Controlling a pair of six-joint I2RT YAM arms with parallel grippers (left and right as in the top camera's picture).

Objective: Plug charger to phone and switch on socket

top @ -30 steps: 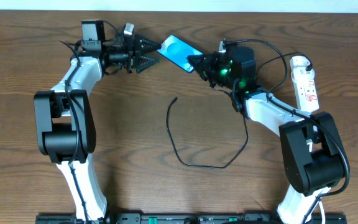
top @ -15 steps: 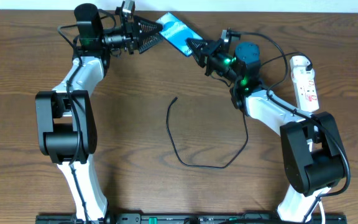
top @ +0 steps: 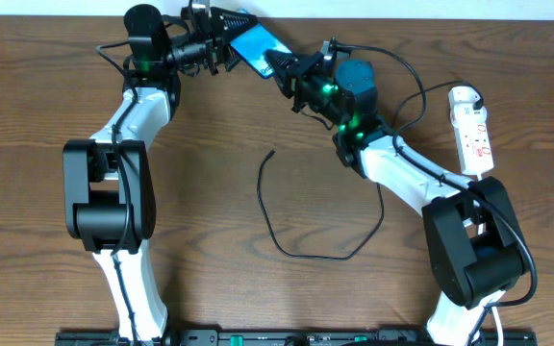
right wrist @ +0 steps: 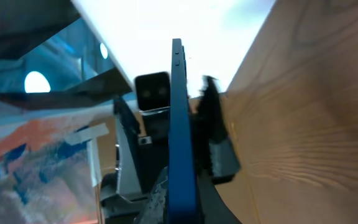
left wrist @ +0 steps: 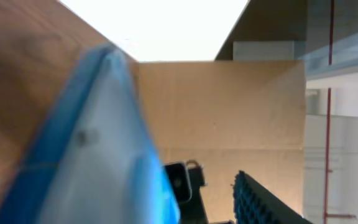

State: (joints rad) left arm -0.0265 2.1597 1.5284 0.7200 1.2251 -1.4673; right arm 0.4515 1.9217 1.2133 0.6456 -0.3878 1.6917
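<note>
Both arms reach to the table's 12 o'clock edge. The right gripper is clamped on the phone, holding its lower end. The left gripper stands part-open around the phone's upper end. The charger lies loose at centre; the socket sits at 3 o'clock.

white links, black joints (green lights)
</note>
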